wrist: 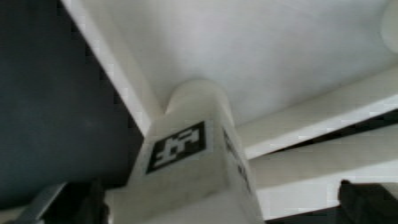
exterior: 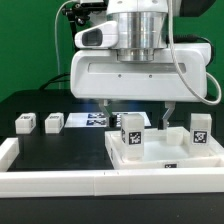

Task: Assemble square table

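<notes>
Black-and-white tag [wrist: 178, 148] on leg [exterior: 131, 134], tabletop [exterior: 165, 162] beneath, end effector [exterior: 141, 112] spread

You see smooth, matt white plastic on the square table [exterior: 120, 158] and legs [exterior: 25, 123]; the tabletop [exterior: 50, 100] beneath looks matt black.

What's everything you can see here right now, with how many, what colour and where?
tabletop: one, white, front of the table on the exterior view's right
legs: four, white with black tags; two upright at the tabletop's left and right ends, the second at; two loose on the exterior view's left
marker board: one, white with black tags, flat, mid-table
rail: one, white, along the front and the exterior view's left edge
table: one, black
arm: one, white, over the tabletop
gripper: one, open, a leg between its fingers
</notes>
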Tool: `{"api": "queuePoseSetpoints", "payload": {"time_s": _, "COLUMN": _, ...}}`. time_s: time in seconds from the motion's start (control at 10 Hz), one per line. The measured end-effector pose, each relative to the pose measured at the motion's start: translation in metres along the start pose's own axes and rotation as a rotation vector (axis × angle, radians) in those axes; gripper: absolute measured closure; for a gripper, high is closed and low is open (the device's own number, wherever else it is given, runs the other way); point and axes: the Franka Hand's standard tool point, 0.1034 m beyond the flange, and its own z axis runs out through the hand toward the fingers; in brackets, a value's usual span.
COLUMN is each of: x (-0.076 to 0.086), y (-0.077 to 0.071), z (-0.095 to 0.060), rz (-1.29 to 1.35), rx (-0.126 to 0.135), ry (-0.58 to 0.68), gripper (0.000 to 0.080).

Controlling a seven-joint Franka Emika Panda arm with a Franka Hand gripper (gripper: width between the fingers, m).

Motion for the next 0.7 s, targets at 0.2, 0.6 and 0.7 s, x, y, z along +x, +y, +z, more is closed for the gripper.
{"api": "queuePoseSetpoints", "payload": {"time_s": 0.2, "x": 0.0005, "y": 0.0028, "z": -0.0002, "rz": -0.157, "rx": -0.005, "ry": -0.003, "gripper": 0.015}}
{"api": "queuePoseSetpoints", "payload": {"time_s": 0.6, "x": 0.0005, "y": 0.0045, "z": 0.0002, "rz": -0.26, "rx": -0.007, "ry": -0.003, "gripper": 0.0257}}
{"api": "queuePoseSetpoints", "payload": {"time_s": 0.7, "x": 0.0004, "y": 0.0046, "z": 0.0002, "rz": -0.26, "rx": -0.007, "ry": -0.004, "gripper": 0.0457}}
